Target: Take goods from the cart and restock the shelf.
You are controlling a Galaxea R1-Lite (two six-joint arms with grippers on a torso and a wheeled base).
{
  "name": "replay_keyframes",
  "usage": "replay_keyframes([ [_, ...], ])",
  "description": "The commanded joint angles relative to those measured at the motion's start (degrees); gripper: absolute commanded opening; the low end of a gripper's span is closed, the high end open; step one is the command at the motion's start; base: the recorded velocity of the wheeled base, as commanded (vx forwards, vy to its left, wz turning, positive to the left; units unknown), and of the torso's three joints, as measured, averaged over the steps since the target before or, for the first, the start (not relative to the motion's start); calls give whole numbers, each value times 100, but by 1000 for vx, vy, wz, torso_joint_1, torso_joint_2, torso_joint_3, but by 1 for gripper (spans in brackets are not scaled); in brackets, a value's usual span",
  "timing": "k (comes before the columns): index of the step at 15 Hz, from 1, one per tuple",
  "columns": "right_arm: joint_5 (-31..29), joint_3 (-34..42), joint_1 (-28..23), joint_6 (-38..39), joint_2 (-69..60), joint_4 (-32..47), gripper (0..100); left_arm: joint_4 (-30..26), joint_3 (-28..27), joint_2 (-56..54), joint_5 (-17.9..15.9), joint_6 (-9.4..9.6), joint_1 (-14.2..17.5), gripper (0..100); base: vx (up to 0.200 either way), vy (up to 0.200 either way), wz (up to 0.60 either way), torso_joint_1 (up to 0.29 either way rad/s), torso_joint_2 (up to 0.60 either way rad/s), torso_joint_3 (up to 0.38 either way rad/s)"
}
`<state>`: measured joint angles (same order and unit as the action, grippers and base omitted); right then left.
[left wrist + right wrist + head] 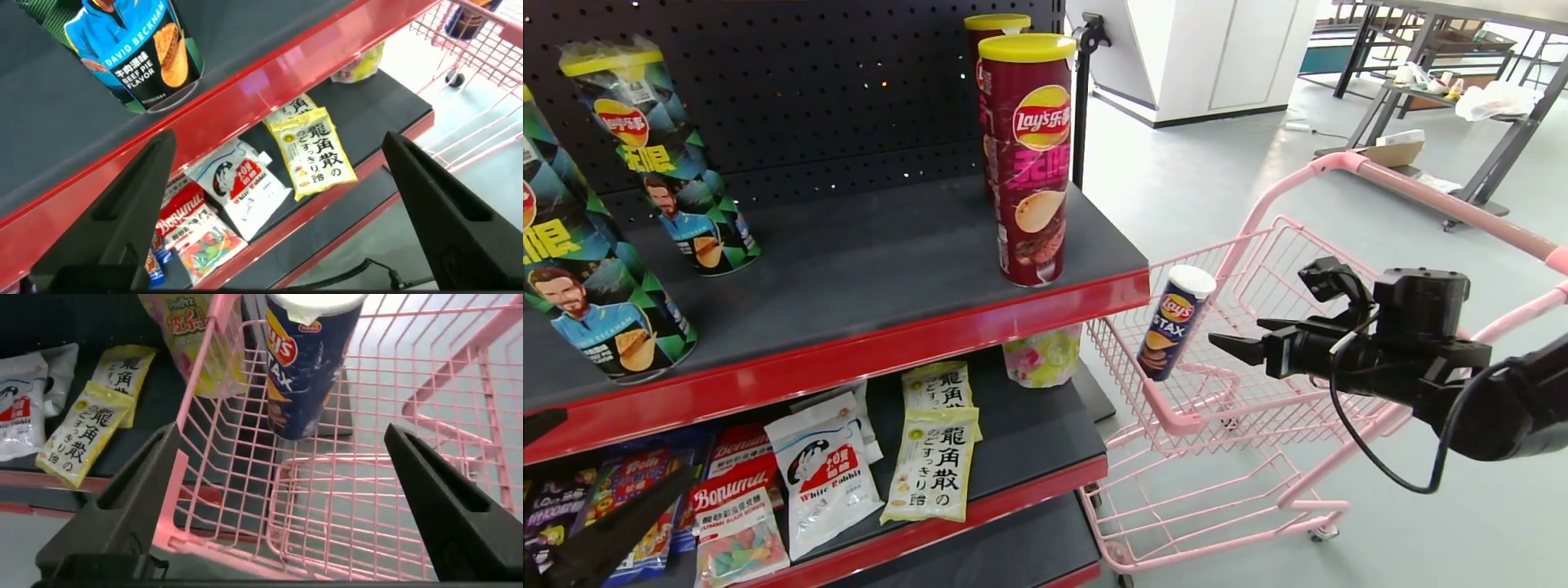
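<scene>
Right gripper (282,433): jaws wide apart, empty, just short of the can.
Chip can (1176,322): leaning in cart (1209,247) corner.
Handling: likely light, rigid, smooth, crushable tube; grasp mid-body.

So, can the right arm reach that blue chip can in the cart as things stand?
Probably yes: the right gripper is open and faces the blue can over the pink cart's open top, with nothing visible between them.

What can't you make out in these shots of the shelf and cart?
Rear maroon can: head view, mostly hidden by the front maroon can.
Nearest green can: head view, cut off by the left edge.
Pale pouch: head view, top hidden under the red shelf edge.
</scene>
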<state>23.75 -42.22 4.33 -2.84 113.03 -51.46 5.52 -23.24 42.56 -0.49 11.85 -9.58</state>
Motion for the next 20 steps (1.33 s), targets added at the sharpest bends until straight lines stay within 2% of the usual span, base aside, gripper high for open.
replay_keyframes([
  [1,86,-551,51,29,659,-14,100,1,-50,174,5,2,0,100,0,0,0,0,0,0],
  [3,130,-1078,95,56,1046,-5,100,1,-32,183,14,2,0,100,0,0,0,0,0,0],
  [14,121,-2186,121,205,1960,-5,100,1,-50,306,58,2,0,100,0,0,0,0,0,0],
  [18,113,-2941,226,337,2390,22,100,1,-50,306,58,10,0,100,0,0,0,0,0,0],
  [20,86,-3082,306,442,2505,30,100,1,-58,306,66,10,0,100,0,0,0,0,0,0],
])
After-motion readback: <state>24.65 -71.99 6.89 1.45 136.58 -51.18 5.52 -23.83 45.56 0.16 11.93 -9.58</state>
